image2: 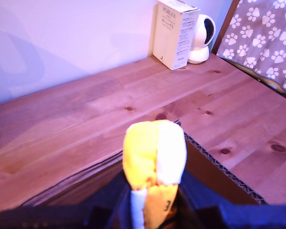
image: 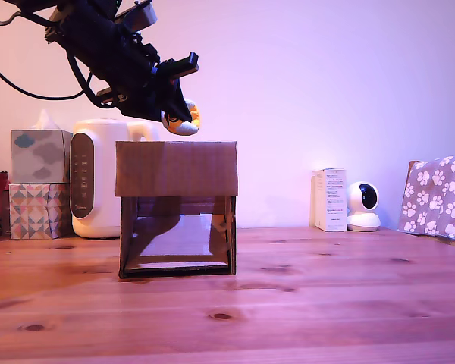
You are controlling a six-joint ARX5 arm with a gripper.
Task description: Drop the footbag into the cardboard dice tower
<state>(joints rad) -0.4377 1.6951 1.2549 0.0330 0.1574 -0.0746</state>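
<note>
Gripper: your gripper point(image: 178, 110) is closed around the footbag point(image2: 154, 152). The dark fingers pinch its rear half, and the yellow and white front bulges out past the fingertips.
Footbag: it hangs in the air at the fingertips, just above the top of the box and not touching it.
Box: the cardboard box point(image: 176, 168) stands directly below the gripper. In the exterior view the ball sits roughly over the middle of its width.
Step in hand: line up over the open top and let go; this looks close to release.
Doing it well: in the wrist view the ball's front covers the far corner of the corrugated rim point(image2: 219, 162). Make sure the whole ball is inside that rim, perhaps by drawing back a little toward the dark hollow under the fingers. Then open fully and hold steady, since a soft bag may cling to one finger.
Edges: the rim just ahead of the fingertips is the risk. A ball that lands on it could roll off onto the table point(image: 326, 303).
Open room: there is free space above and ahead of the gripper. The white appliance point(image: 98, 178) and the tissue boxes point(image: 39, 155) stand behind and below the arm, so lift before you swing back.
</note>
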